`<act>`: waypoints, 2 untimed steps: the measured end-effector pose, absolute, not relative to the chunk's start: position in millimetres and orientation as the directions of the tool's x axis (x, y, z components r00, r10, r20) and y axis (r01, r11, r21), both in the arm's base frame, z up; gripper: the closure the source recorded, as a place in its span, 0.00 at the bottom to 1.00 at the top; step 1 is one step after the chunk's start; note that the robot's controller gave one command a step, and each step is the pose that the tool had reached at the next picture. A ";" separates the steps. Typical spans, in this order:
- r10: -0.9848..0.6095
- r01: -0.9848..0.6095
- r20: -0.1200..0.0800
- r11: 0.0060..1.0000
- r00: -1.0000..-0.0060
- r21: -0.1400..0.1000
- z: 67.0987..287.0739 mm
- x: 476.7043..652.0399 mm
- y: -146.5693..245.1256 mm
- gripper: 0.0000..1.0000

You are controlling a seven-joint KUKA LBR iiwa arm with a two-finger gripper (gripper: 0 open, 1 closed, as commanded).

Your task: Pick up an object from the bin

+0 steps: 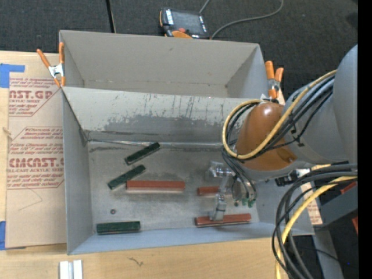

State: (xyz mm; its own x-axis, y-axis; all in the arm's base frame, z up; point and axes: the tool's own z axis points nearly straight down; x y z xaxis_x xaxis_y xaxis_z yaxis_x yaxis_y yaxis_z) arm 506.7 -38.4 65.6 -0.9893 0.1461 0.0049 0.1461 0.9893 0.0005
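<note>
1. Grey bin [75,156], walls sloping inward.
2. Gripper [220,211], low at front right, directly over item 4; degree of opening not discernible.
3. Long red-brown bar [155,185], mid-floor.
4. Shorter red-brown bar [238,218], flat beside front wall.
5. Dark green bars [126,178], left half.

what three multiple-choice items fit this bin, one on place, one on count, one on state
1. Where is the pincer? A by the left wall; B over the red-brown flat bar at the grey metal bin's near right; C outside the bin.
2. How many dark green flat bars lie inside? A one; B five; C three.
3. The two slanted green bars are: A apart; B stacked; C crossed.
Key: B, it hangs over that bar; C, two slanted, one near left; A, bare floor separates them.
</note>
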 end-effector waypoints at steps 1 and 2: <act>0.146 0.146 0.000 0.989 -0.989 0.000 70.0 507.8 -39.1 1.00; 0.134 0.134 -0.009 0.991 -0.991 0.002 220.2 526.1 -9.3 1.00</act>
